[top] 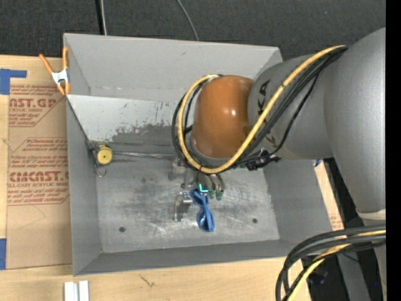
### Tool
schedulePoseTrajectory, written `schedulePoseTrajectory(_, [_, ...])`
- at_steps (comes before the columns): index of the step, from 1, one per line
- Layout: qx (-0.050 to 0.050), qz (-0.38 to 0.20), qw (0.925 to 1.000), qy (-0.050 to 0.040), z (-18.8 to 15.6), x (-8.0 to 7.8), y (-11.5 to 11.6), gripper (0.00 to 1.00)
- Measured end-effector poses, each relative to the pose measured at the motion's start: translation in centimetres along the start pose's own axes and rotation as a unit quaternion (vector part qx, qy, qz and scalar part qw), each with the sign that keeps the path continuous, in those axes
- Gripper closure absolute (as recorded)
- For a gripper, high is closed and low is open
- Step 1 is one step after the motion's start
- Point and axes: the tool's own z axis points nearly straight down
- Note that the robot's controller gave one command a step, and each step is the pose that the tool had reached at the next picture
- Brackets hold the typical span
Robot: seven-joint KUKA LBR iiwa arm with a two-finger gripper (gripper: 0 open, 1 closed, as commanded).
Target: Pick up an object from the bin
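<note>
Your end effector (194, 196) hangs beneath a glossy, rounded orange cover (222, 121) over the scuffed, scratched floor of the grey metal bin (131, 224); you cannot tell whether it is released or clenched. Right at the end effector's tip, trailing toward the near wall, lies a small blue looped piece (204, 216), smooth and twisted like ribbon. Well left of the end effector, a small yellow disc (103, 155) sits at the foot of the sloping wall
</note>
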Motion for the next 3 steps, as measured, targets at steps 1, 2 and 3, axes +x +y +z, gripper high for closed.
schedulePoseTrajectory(1, [0.002, -0.109, 0.9941, -0.0038, 4.1, -4.7, -11.6, 0.0])
schedulePoseTrajectory(2, [0.002, -0.021, 0.9997, -0.0104, 6.2, -1.7, -7.4, 0.0])
schedulePoseTrajectory(3, [0.0, -0.165, 0.9863, -0.0073, 6.5, -5.1, -10.8, 0.0])
